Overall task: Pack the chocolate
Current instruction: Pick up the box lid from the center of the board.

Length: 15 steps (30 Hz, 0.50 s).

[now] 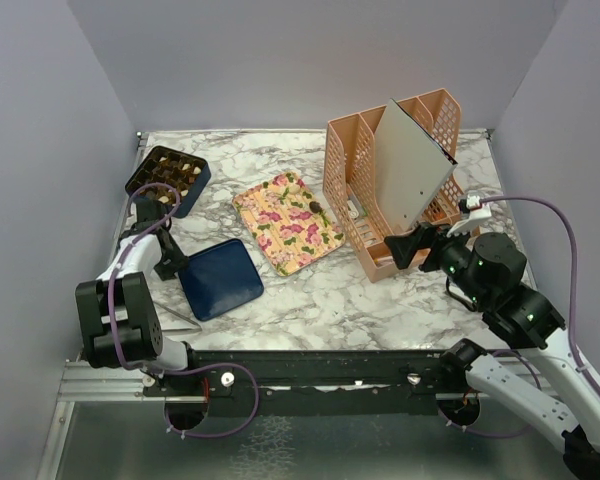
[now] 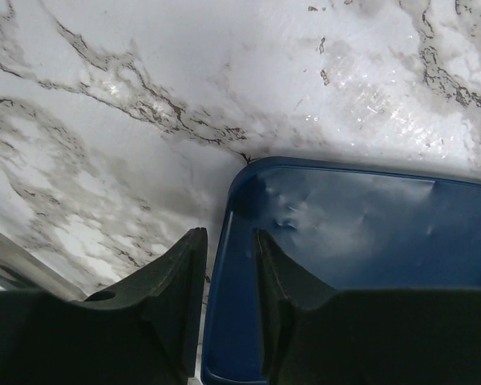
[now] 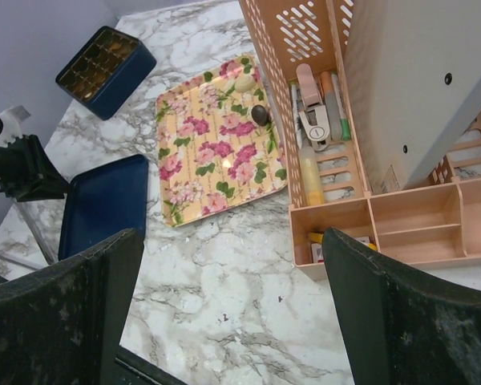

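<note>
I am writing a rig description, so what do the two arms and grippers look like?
Both the left arm and the right arm have black joint housings and white links. A purple cable runs along each. Small green lights glow on the right arm. The right gripper has broad, scuffed black fingers.

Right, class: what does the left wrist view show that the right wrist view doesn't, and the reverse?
Left wrist only: the left gripper straddling, close up, the rim of the dark blue square lid. Right wrist only: the floral rectangular tray with a cream chocolate piece and a dark brown chocolate piece, the dark blue gridded box, the peach plastic organiser, the wide-open right gripper. Both: that lid, the white marble table.
</note>
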{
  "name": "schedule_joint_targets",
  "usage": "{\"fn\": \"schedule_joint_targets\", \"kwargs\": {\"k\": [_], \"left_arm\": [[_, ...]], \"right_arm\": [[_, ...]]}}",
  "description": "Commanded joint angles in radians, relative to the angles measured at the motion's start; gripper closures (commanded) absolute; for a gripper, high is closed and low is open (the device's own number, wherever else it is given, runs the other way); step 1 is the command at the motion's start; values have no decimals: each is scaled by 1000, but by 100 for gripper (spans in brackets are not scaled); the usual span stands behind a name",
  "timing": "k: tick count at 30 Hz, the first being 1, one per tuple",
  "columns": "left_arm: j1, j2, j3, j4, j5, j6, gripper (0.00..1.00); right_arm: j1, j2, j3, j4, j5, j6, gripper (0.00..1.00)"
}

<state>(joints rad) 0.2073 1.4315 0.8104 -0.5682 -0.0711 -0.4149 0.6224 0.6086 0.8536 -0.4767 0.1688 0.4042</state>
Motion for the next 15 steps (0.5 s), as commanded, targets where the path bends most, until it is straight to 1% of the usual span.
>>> {"fn": "schedule_joint_targets", "kwargs": {"k": [1, 10, 11, 13, 15], "left_arm": [[6, 29, 16, 27, -9, 5, 67], [17, 97, 19, 39, 24, 21, 69], [19, 99, 19, 39, 25, 22, 70], [24, 102, 22, 42, 28, 26, 79], [31, 104, 24, 44, 42, 32, 92]], "right_arm": [[3, -12, 11, -24, -14, 10, 2], [2, -19, 45, -35, -13, 20, 2], [2, -21, 47, -34, -14, 24, 2], [2, -23, 52, -30, -16, 35, 2], [2, -17, 59, -26, -25, 43, 3]]}}
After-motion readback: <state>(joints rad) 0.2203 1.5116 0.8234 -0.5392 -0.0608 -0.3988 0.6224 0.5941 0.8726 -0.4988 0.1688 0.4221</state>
